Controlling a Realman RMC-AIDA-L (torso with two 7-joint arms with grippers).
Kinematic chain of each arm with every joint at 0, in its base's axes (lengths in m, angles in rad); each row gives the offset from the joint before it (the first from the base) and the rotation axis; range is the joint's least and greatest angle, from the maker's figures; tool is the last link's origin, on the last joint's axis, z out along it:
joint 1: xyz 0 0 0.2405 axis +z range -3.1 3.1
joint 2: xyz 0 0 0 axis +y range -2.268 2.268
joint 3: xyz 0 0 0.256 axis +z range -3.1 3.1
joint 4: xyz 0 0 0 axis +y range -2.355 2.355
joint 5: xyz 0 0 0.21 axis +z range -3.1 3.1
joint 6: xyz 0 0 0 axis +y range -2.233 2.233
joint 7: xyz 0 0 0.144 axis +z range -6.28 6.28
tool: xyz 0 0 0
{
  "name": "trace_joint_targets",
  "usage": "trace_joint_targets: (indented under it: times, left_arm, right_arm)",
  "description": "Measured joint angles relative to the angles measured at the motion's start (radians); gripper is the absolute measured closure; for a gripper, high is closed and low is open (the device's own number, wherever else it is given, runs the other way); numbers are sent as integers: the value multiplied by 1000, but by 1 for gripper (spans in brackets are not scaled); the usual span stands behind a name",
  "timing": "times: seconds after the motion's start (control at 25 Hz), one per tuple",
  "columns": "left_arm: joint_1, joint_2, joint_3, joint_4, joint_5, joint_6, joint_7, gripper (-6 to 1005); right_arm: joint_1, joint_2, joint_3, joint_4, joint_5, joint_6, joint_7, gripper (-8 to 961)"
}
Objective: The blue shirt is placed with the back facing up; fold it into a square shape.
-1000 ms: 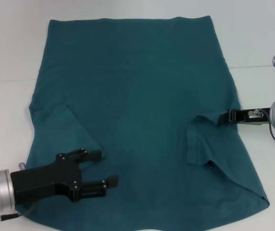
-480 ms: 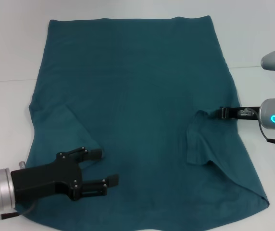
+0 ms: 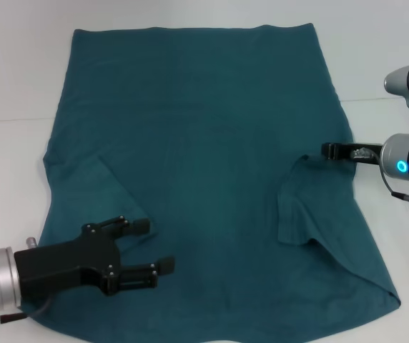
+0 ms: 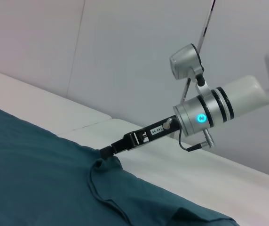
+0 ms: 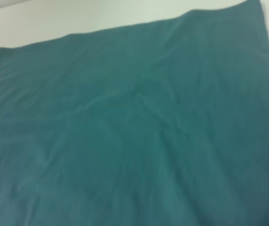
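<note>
Head view: the blue shirt [image 3: 204, 164] is spread on the desk [image 3: 11, 78], both sleeves folded inward. The left gripper [image 3: 146, 246] hovers released; the right gripper [image 3: 327, 150], shut, sits at the sleeve. A lengthwise fold is judged next.

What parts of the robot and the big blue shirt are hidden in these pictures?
- Head view: the blue shirt has its near hem cut off by the picture's edge, and the left gripper covers some cloth.
- Head and left wrist views: the right gripper fingertips are visible and shut.
- Shirt's underside: hidden, lying face down.
- Right wrist view: shows only cloth and some white table.
</note>
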Motion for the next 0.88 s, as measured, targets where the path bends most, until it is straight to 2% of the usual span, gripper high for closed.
trace_joint_targets:
  times: [0.36,0.68,0.88]
  left_arm:
    - [-3,2,-7,1,0,-2,-4,93]
    - [4,3,-21,3,0,7,-17,94]
    - [14,5,-40,10,0,24,-68,93]
  right_arm:
    - [5,1,-72,9,71,56,-36,928]
    - [-45,-8,-65,-45,167,-41,-94,911]
    - [-103,-12,-62,-130,200,-180,-112,901]
